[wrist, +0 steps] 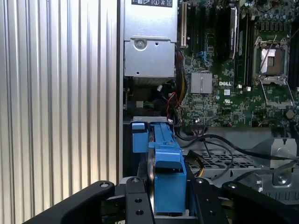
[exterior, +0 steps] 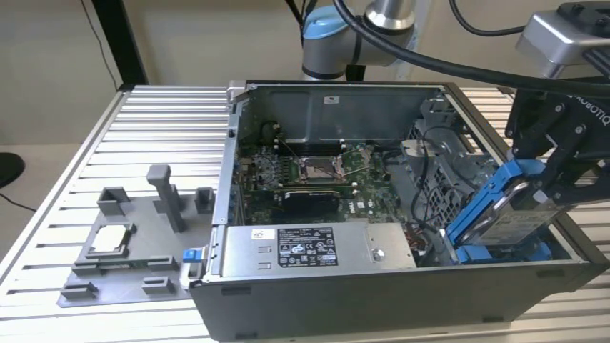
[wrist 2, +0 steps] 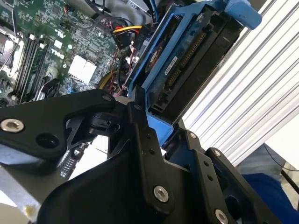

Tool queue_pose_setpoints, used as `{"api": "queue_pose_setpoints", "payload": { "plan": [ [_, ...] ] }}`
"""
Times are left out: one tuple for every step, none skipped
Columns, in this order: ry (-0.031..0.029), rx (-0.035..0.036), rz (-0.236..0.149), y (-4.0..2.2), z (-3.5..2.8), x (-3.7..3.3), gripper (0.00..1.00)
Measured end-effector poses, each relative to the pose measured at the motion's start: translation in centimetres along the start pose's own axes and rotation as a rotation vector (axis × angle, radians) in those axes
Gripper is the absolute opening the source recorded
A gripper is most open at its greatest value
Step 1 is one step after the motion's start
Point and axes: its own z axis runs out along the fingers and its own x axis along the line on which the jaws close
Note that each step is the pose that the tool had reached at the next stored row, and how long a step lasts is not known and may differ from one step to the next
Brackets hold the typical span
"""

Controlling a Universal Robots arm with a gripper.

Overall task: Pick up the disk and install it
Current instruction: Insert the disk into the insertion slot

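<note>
Disk (exterior: 498,207), framed in blue, is clenched between the fingers of the black pincer (exterior: 551,191). It is tilted, with its lower end inside the open computer case (exterior: 381,300) at the near corner on the exterior view's right. Just beside it, along the near wall, lies the grey power-supply box (exterior: 315,249). Behind that sits the green motherboard (exterior: 315,168). On the exterior view's left, a grey fixture (exterior: 124,250) rests on the ribbed counter (exterior: 143,128).
</note>
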Motion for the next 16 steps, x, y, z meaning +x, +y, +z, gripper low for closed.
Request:
{"api": "queue_pose_setpoints", "payload": {
  "plan": [
    [-0.0001,0.0,0.0,0.0,0.0,0.0,0.0],
    [-0.0001,0.0,0.0,0.0,0.0,0.0,0.0],
    [-0.0001,0.0,0.0,0.0,0.0,0.0,0.0],
    [0.0,0.0001,0.0,0.0,0.0,0.0,1.0],
    [0.0,0.0,0.0,0.0,0.0,0.0,1.0],
    [-0.0001,0.0,0.0,0.0,0.0,0.0,1.0],
    [-0.0001,0.0,0.0,0.0,0.0,0.0,1.0],
    [-0.0002,0.0,0.0,0.0,0.0,0.0,1.0],
    [-0.0004,0.0,0.0,0.0,0.01,0.0,1.0],
    [-0.0001,0.0,0.0,0.0,0.0,0.0,1.0],
    [-0.0001,0.0,0.0,0.0,0.0,0.0,1.0],
    [-0.0002,0.0,0.0,0.0,0.0,0.0,1.0],
    [-0.0003,0.0,0.0,0.0,0.0,0.0,1.0],
    [-0.0002,0.0,0.0,0.0,0.0,0.0,1.0],
    [-0.0002,0.0,0.0,0.0,0.0,0.0,1.0],
    [-0.0002,0.0,0.0,0.0,0.0,0.0,1.0]
  ]
}}
